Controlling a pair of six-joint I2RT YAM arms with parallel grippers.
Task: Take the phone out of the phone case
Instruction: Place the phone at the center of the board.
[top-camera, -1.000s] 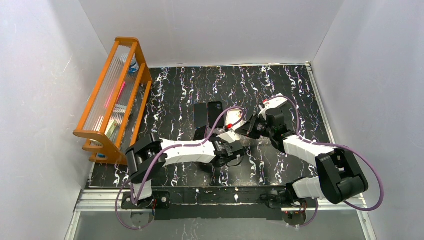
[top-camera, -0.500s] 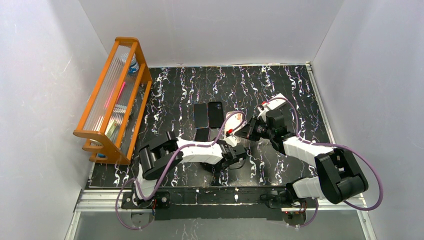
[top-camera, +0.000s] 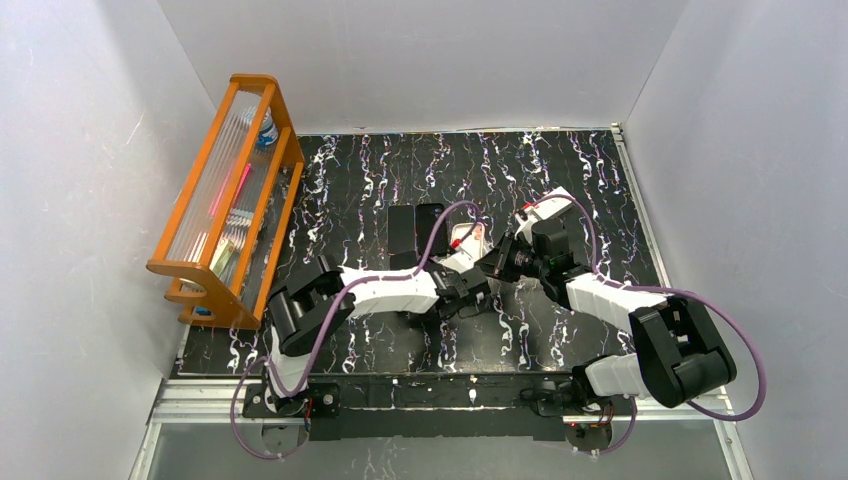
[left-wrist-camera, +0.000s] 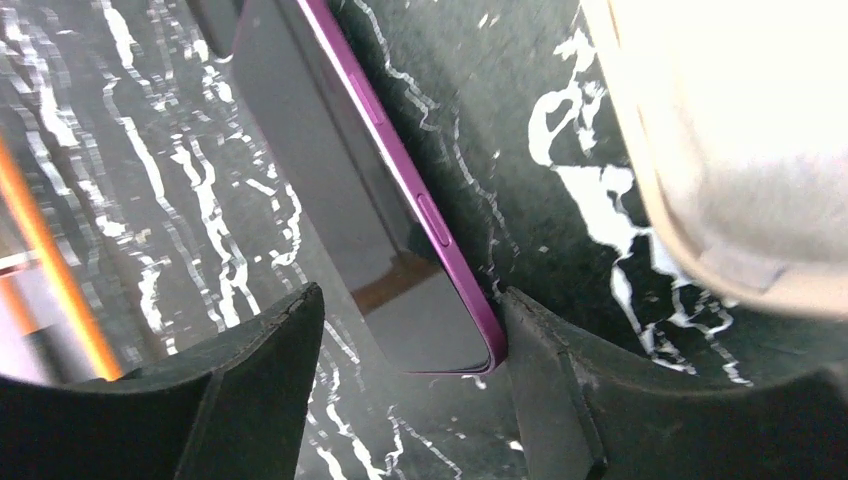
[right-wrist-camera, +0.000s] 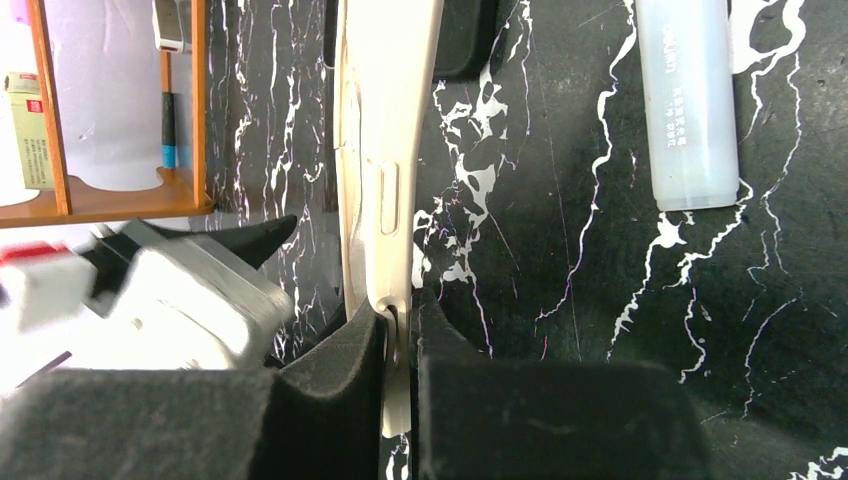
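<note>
2 arms | L gripper (left-wrist-camera: 410, 310) nudged fwd over phone (left-wrist-camera: 330, 200) corner, jaws wide, empty | R gripper (right-wrist-camera: 398, 335) pinches case (right-wrist-camera: 385, 130) rim | phone prob. out

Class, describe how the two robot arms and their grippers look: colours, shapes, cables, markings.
The left arm and right arm share white boxy links, bulky black joints and looping purple cables. Small red marks sit near the wrists. Their fingers are thick, black, wedge-shaped.

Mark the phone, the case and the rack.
purple phone (left-wrist-camera: 350, 190), left wrist view, dark screen.
cream phone case (right-wrist-camera: 385, 150), right wrist view, side wall.
orange rack (top-camera: 252, 82), top external view, top rail.
</note>
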